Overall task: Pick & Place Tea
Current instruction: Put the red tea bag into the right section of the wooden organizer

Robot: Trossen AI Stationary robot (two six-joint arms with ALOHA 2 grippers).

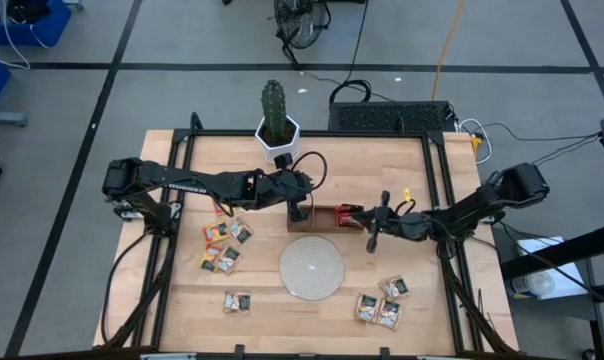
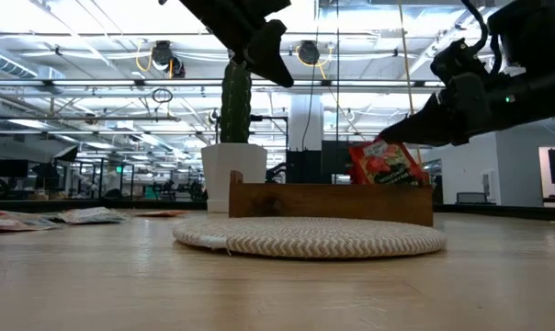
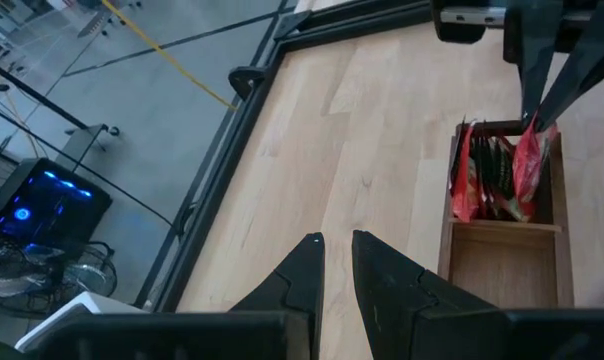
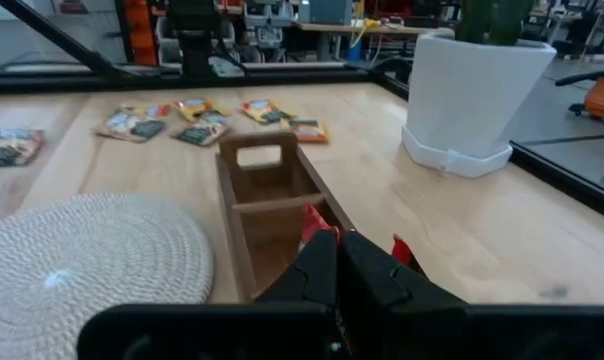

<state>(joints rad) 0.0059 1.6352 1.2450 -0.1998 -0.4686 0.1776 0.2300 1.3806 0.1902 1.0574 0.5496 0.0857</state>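
Observation:
The tea is many small flat sachets: loose groups lie on the table to the left (image 1: pixel 227 235), near-left (image 1: pixel 238 300) and near-right (image 1: pixel 382 300). Several red sachets (image 3: pixel 482 175) stand in the right-end compartment of the brown wooden tray (image 1: pixel 322 218). My right gripper (image 1: pixel 355 213) is shut on one red sachet (image 2: pixel 385 164) over that compartment. My left gripper (image 3: pixel 337 262) hovers above the tray's left end (image 1: pixel 300 208), part open and empty. The woven disc (image 1: pixel 312 268) lies in front of the tray. My right gripper pinches the red sachet by its upper edge (image 3: pixel 530 135) between its two fingers (image 3: pixel 547 90), coming in slanting down from the table's right. The sachet hangs tilted below the fingers; its lower part sits inside the tray's right-end compartment, behind the tray wall (image 2: pixel 351 202).
A cactus in a white pot (image 1: pixel 277 135) stands at the far edge, just behind the left gripper. The tray's middle compartment (image 4: pixel 282 230) and its left end with the handle slot (image 4: pixel 260 160) hold nothing. Black frame rails run along the table's sides (image 1: pixel 447 190).

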